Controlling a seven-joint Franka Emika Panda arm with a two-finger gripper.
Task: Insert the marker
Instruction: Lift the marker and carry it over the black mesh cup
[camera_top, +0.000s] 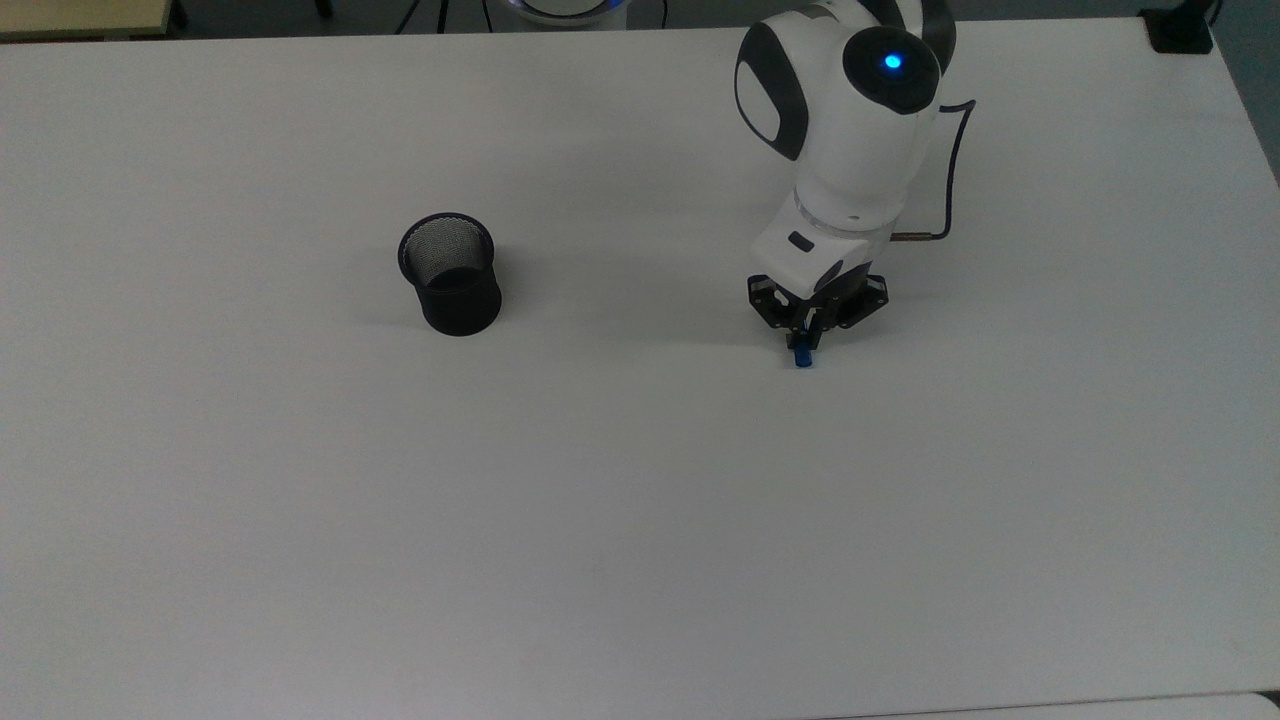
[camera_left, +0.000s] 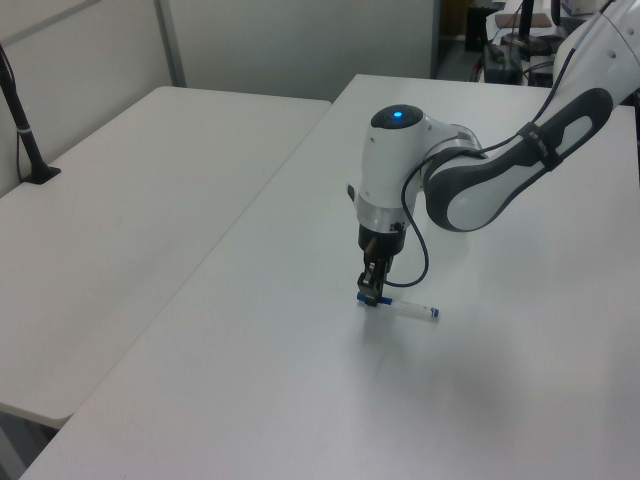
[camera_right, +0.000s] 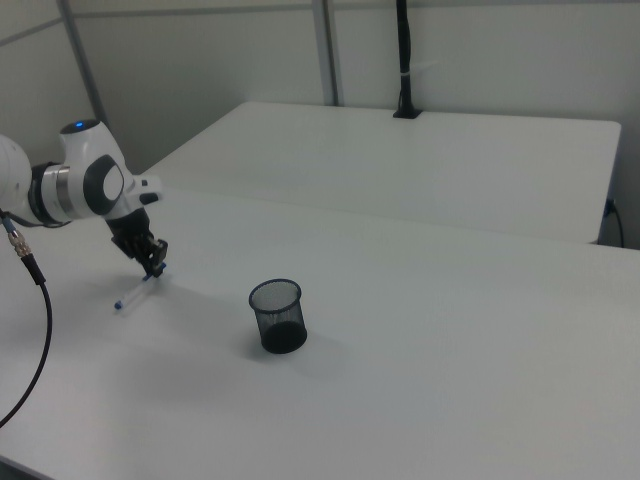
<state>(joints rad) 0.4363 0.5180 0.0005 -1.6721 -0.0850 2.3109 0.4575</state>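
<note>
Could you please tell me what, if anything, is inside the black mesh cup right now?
Nothing shows inside the black mesh cup; its near inner wall is hidden. The marker is at the gripper.
</note>
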